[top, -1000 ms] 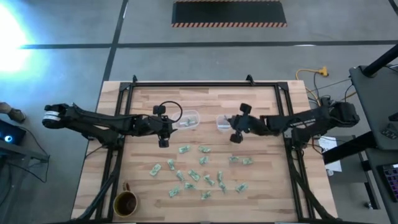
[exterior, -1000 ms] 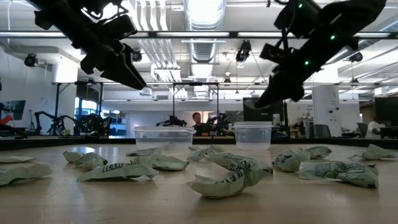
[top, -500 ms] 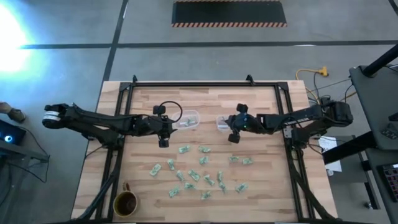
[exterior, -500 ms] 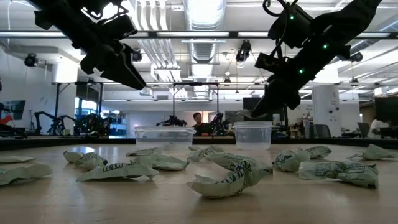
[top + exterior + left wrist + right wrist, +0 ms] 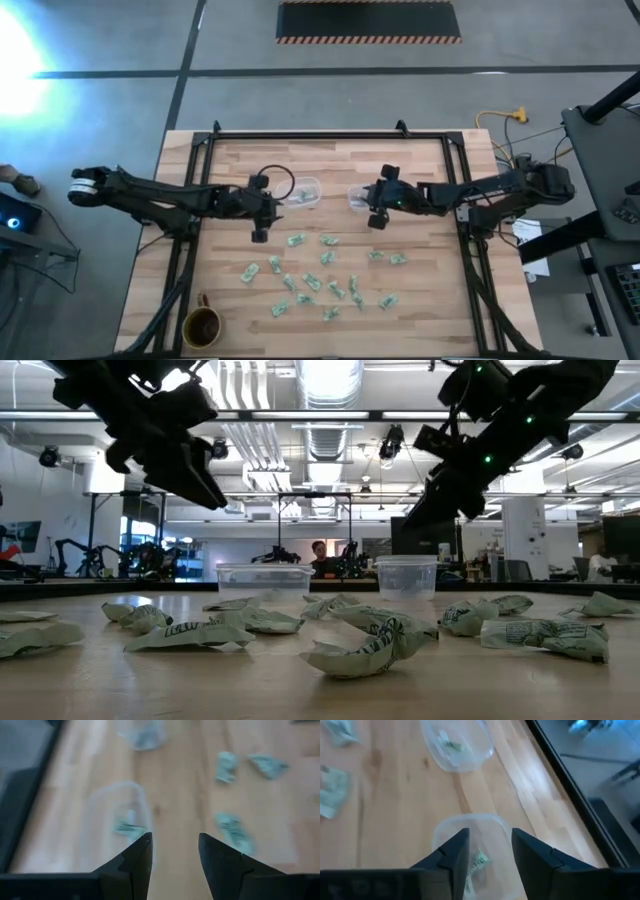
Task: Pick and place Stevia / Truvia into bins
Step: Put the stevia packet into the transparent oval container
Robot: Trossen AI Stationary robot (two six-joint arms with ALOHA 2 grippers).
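The right tool [image 5: 487, 860] hangs parted over the square bin [image 5: 470, 827], a packet [image 5: 479, 861] inside (best lifted straight clear); the left tool [image 5: 175, 857], also parted, hovers beside the wider bin [image 5: 107, 807]; more packets [image 5: 325, 280] litter the worktop [image 5: 430, 310].

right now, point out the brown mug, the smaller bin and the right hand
brown mug [image 5: 201, 326]: high view, on its rim
smaller bin [image 5: 357, 197]: high view, on its clear wall
right hand [image 5: 486, 851]: right wrist view, midway between its open fingertips

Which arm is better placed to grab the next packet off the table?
Probably the left. Its open gripper hangs empty beside the wider bin, nearer the packets. The right gripper is open over the smaller bin, a packet lying inside.
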